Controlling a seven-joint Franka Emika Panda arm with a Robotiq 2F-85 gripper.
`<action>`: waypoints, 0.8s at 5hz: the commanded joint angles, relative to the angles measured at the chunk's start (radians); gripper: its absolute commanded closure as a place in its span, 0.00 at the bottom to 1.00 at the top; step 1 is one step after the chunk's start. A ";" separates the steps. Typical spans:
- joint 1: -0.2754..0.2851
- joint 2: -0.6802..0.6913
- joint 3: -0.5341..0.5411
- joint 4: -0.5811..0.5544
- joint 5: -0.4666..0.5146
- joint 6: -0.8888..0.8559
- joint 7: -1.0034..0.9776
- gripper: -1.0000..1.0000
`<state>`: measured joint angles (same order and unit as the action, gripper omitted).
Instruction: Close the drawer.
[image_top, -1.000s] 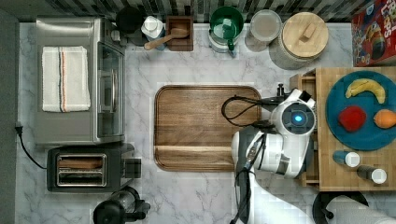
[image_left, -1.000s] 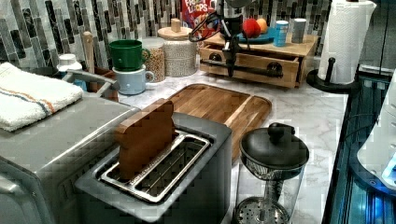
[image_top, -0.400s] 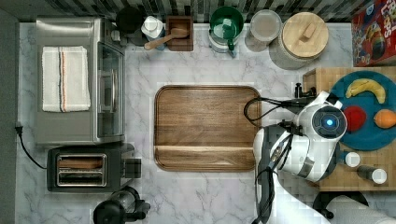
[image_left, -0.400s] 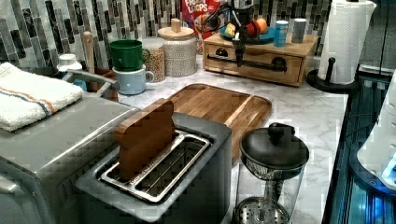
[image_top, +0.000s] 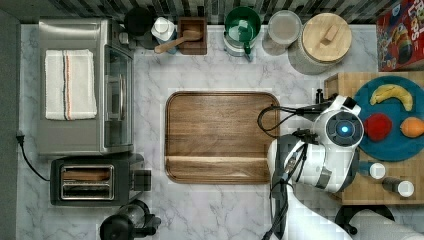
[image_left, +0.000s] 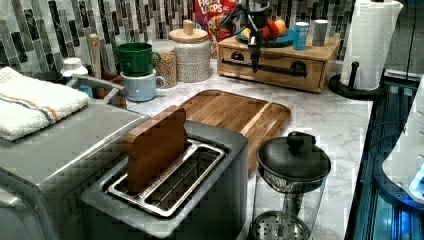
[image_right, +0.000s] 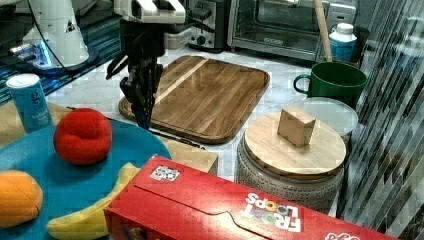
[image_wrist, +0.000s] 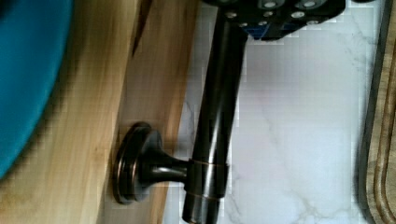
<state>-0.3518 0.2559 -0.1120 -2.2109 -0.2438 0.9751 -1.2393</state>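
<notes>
arm upright | hand (image_left: 254, 60) pointing down | at drawer (image_left: 272, 67) handle (image_wrist: 212, 126)

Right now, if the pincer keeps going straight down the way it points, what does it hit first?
Probably the marble counter. The pincer points down at the drawer front, by the handle; the handle may sit in its path, since depth is unclear.

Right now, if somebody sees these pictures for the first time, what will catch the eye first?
Probably the white robot arm, reaching to the drawer with its black bar handle at the top view's right. Next, the blue plate of fruit above it, and the big cutting board mid-counter.
</notes>
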 joint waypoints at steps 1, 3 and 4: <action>-0.044 0.000 -0.090 0.157 -0.129 0.026 0.116 1.00; -0.044 0.000 -0.090 0.158 -0.129 0.026 0.115 1.00; -0.046 0.000 -0.088 0.158 -0.130 0.027 0.116 1.00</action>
<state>-0.3264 0.2625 -0.1151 -2.2070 -0.3403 0.9697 -1.1748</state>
